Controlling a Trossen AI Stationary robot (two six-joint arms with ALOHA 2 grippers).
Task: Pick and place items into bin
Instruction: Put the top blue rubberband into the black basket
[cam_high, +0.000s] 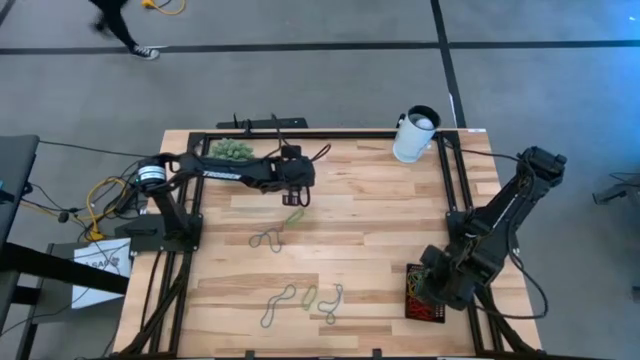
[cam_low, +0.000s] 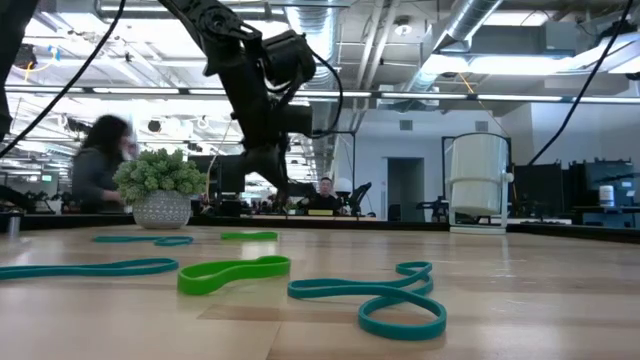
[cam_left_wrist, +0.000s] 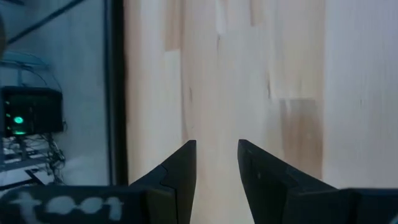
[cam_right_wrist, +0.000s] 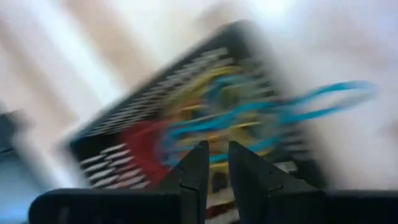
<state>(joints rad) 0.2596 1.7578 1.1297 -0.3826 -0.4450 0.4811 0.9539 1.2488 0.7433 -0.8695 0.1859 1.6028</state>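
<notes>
My left gripper (cam_high: 296, 192) (cam_left_wrist: 217, 149) hovers above the table's far middle, fingers a little apart with bare wood between them. A green rubber band (cam_high: 293, 217) and a teal one (cam_high: 266, 239) lie flat just near of it. Three more bands (cam_high: 278, 305) (cam_high: 305, 298) (cam_high: 332, 302) lie by the near edge, and they show close up in the low view (cam_low: 233, 272) (cam_low: 385, 297). My right gripper (cam_high: 432, 288) (cam_right_wrist: 217, 152) hangs over the black bin (cam_high: 424, 303) (cam_right_wrist: 112, 155) with its fingers nearly together and nothing between them. Red, yellow and blue bands (cam_right_wrist: 205, 124) fill the bin, and one blue loop (cam_right_wrist: 339, 93) reaches over its rim.
A white cup (cam_high: 415, 135) (cam_low: 478, 180) stands at the far right corner. The green potted plant (cam_high: 232, 150) (cam_low: 160, 185) sits at the far left. Black frame rails (cam_high: 448, 190) run along the table's sides. A person (cam_high: 125, 25) walks on the floor beyond the table.
</notes>
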